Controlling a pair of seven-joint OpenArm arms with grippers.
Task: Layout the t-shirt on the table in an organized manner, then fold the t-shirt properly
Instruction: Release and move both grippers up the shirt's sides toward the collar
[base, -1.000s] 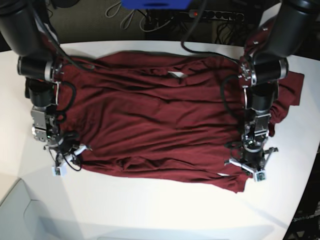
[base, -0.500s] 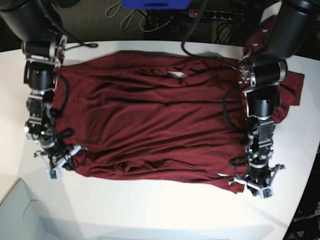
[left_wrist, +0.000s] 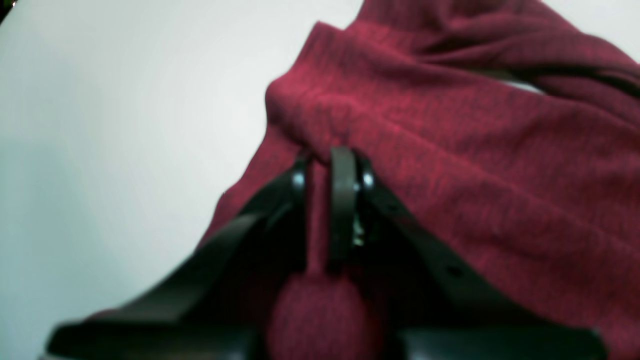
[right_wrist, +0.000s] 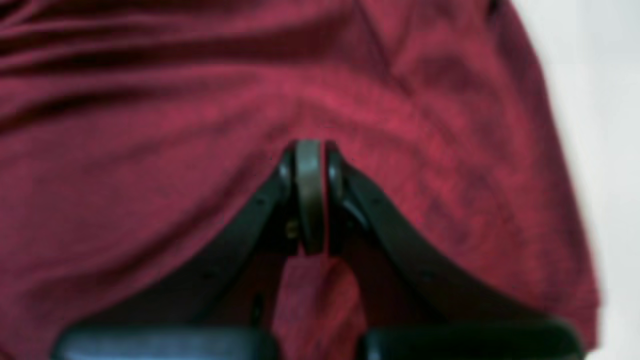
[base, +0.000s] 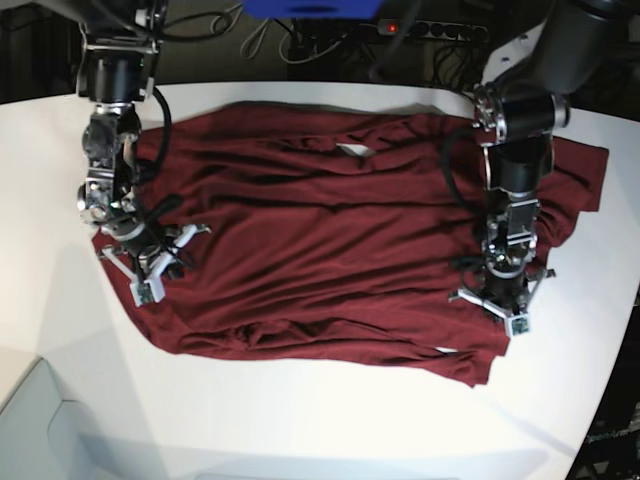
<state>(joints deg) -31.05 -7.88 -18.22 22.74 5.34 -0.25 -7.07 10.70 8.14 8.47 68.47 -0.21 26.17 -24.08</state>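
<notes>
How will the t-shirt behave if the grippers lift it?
The t-shirt will probably sag and drape: it lies wrinkled, bunching at the left gripper. It likely slides easily over the smooth table.

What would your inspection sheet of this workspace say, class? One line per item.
Surface: white table, bare around the cloth.
Job's things: maroon t-shirt spread flat, wrinkled, bottom edge rumpled.
Clutter: nothing seen.
Grippers: left tool shut on a pinch of t-shirt; right tool shut, empty, above t-shirt cloth.
Cables: black arm cables looping over the shirt; cords behind the table.
Surroundings: power strip with a red light beyond the far edge.
</notes>
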